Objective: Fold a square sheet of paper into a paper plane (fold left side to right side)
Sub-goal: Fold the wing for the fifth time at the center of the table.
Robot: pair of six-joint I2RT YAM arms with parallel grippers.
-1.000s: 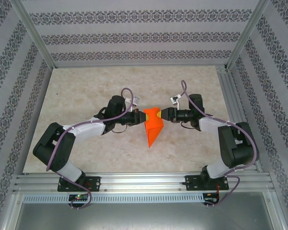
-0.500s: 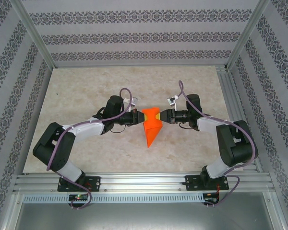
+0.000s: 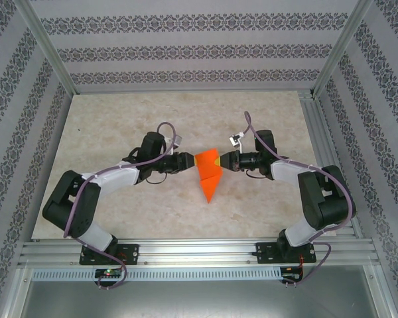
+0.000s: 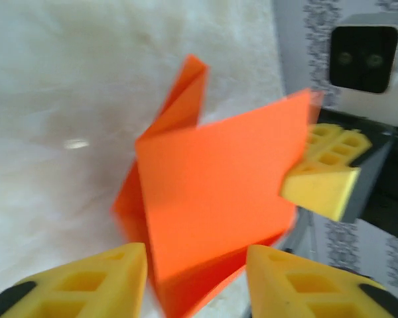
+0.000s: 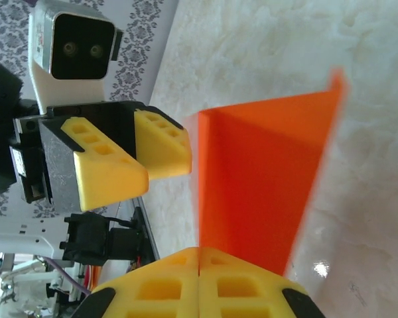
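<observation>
- The orange paper [image 3: 209, 175], folded to a point, was pinched by the right gripper [image 5: 199, 283] — its fingers pressed together.
- The left gripper [image 3: 188, 159] was held spread — nothing was gripped.

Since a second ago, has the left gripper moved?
Yes. The left gripper has backed leftward off the paper, toward the left edge of the table.

orange paper [image 3: 209, 179] (folded), right pincer [image 3: 219, 160] pinching it

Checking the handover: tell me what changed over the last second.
The left gripper opened, let go of the orange paper and drew back leftward. The right gripper closed on the paper's other edge. The paper stayed between them.
</observation>
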